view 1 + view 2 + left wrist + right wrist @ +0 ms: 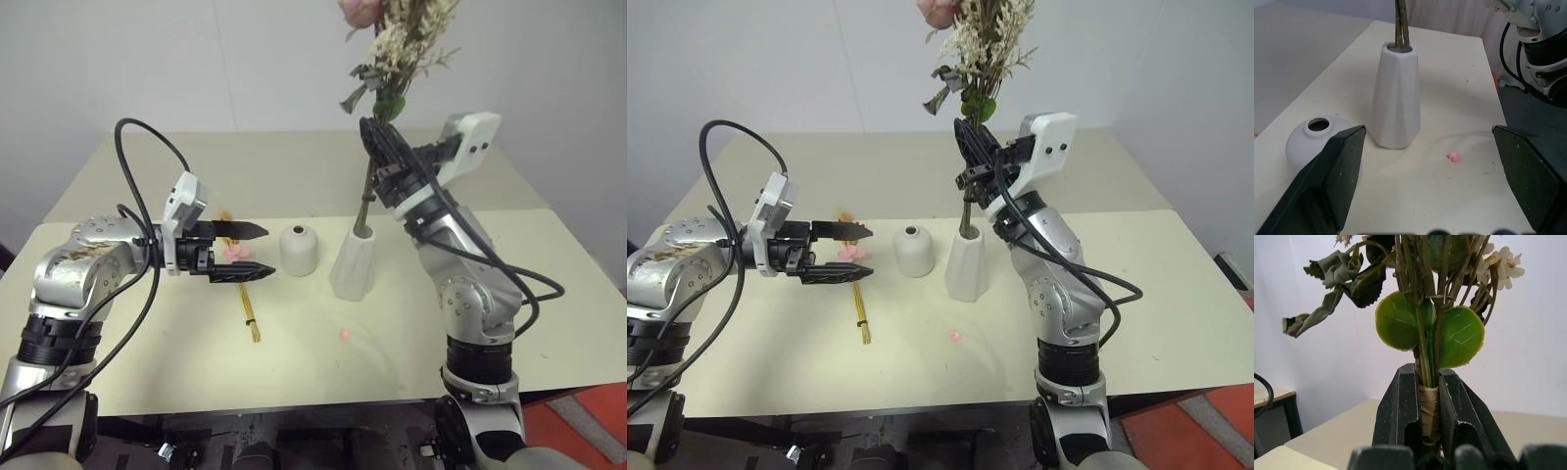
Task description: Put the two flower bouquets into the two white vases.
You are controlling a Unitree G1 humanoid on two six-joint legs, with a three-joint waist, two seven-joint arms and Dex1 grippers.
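Right gripper (1429,396), centre frame: pinching the bushy bouquet (404,44), stems inside the tall vase (354,264). Left gripper (241,251), left of centre: spread, above the slim bouquet (248,305); short vase (299,249) beside.

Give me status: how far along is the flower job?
Nothing finished yet. In hand: the right gripper is shut on the bushy bouquet, whose stems sit in the mouth of the tall vase, not released. Left: the slim bouquet lies on the table; the open left gripper hovers above it; the short vase is empty.
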